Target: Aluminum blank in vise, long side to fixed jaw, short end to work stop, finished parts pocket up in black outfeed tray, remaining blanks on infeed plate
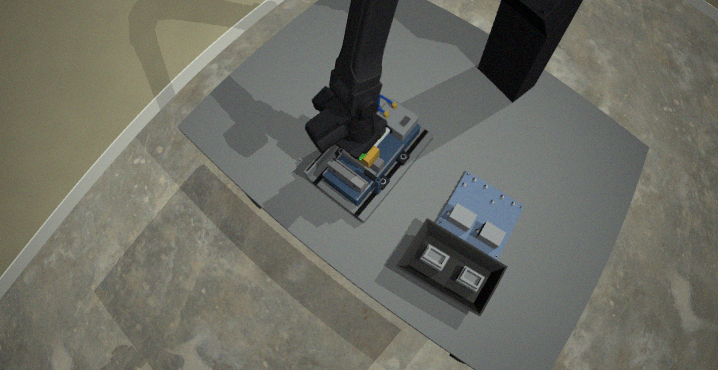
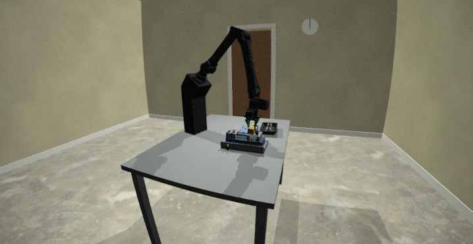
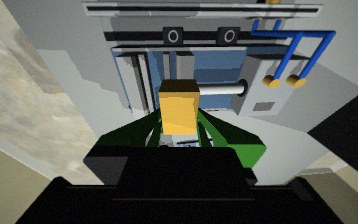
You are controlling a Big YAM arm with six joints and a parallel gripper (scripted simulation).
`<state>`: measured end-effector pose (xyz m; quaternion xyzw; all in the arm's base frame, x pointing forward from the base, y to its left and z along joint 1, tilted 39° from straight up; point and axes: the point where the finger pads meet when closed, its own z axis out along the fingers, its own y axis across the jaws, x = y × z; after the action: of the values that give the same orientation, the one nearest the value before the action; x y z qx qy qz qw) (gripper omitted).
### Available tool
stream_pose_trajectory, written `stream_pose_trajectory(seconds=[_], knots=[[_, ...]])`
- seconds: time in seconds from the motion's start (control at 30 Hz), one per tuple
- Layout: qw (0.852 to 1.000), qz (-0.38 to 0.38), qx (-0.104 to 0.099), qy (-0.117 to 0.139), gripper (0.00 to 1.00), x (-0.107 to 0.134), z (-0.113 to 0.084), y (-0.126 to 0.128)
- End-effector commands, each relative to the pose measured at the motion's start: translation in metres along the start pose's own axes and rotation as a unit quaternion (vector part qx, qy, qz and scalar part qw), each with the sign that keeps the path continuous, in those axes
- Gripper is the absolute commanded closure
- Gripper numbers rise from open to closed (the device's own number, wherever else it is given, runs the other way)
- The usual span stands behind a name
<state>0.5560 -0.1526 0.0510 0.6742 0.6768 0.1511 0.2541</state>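
My gripper (image 1: pixel 368 157) (image 2: pixel 251 123) (image 3: pixel 179 112) is shut on a yellow brass blank (image 1: pixel 372 155) (image 2: pixel 251 129) (image 3: pixel 179 106) and holds it over the open vise (image 1: pixel 359 194) (image 2: pixel 245 141), close to the white piston rod (image 1: pixel 381 138) (image 3: pixel 221 90). The jaw with blue hoses (image 1: pixel 403 122) (image 3: pixel 265 97) is at the far end. The fixed jaw (image 1: pixel 345 175) is at the near end. Two gray blanks (image 1: pixel 462 215) (image 1: pixel 491 233) lie on the blue infeed plate (image 1: pixel 484 192). Two pocketed finished parts (image 1: pixel 434 256) (image 1: pixel 470 278) (image 2: pixel 268 128) lie pocket up in the black outfeed tray (image 1: pixel 494 280).
The arm's black base column (image 1: pixel 532 26) (image 2: pixel 194 105) stands at the back of the grey table (image 1: pixel 552 166) (image 2: pixel 198 163). The tray and infeed plate sit side by side, to the right of the vise.
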Motion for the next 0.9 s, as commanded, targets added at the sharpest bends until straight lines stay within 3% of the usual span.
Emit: stream_pose_trajectory(seconds=[0.0, 0.3, 0.53, 0.7, 0.87], knots=[[0.999, -0.003, -0.044, -0.013, 1.0, -0.009, -0.04, 0.037], [0.999, -0.003, -0.049, -0.014, 1.0, -0.01, -0.043, 0.042], [0.999, -0.003, -0.049, -0.013, 1.0, 0.004, -0.04, 0.035], [0.999, -0.005, -0.05, -0.012, 1.0, 0.032, -0.039, 0.019], [0.999, -0.01, -0.049, -0.011, 1.0, 0.082, -0.035, -0.005]])
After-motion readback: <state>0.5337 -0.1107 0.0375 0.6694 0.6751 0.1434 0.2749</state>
